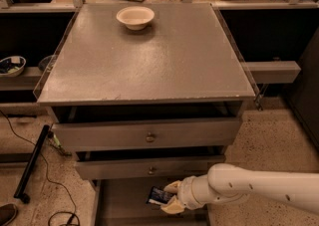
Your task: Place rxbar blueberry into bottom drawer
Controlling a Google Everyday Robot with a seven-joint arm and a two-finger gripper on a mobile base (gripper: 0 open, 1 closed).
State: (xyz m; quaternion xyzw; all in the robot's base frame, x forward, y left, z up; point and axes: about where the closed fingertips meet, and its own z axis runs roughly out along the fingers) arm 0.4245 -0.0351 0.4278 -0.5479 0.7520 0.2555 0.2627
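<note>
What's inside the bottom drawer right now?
The rxbar blueberry shows, held by the gripper over the grey floor of the bottom drawer; contact is unclear. The back is hidden under the middle drawer, the right side by the arm.
</note>
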